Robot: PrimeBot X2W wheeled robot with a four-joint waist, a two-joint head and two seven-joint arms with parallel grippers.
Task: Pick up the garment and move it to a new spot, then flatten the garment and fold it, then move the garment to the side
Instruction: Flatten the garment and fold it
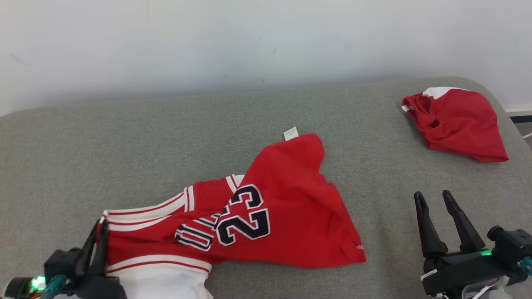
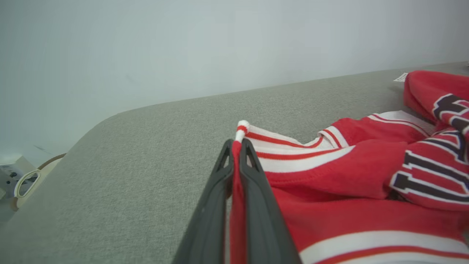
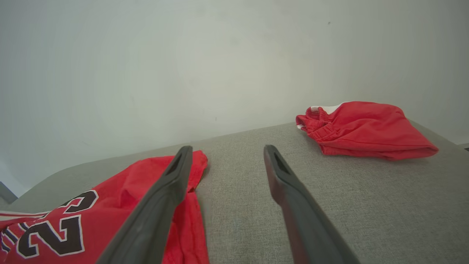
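While your left gripper (image 2: 237, 143) sat at the near left of the grey padded surface (image 1: 166, 137), its two dark fingers were pressed together on the striped corner of the red jersey (image 1: 286, 216). A fold of red cloth was pinched between them, and the white-and-red trim poked out just past the tips.

You had that garment lying crumpled across the near middle of the surface. Its red-and-white banded edge ran toward the left gripper, the black number 23 with its white outline faced up near the centre, and a plain red panel spread away to the right and toward the wall (image 1: 249, 41). A small white label (image 1: 290, 133) stuck out at the jersey's far edge, resting on the grey cloth.

Your right gripper (image 1: 432, 195) stood at the near right, its fingers spread wide with nothing between them, apart from the jersey's right hem. The right wrist view showed you the jersey's red edge beside the left-hand finger.

A second red garment (image 1: 461, 124), with a bit of white at its top, lay bunched at the far right corner, well apart from the jersey and from both grippers.
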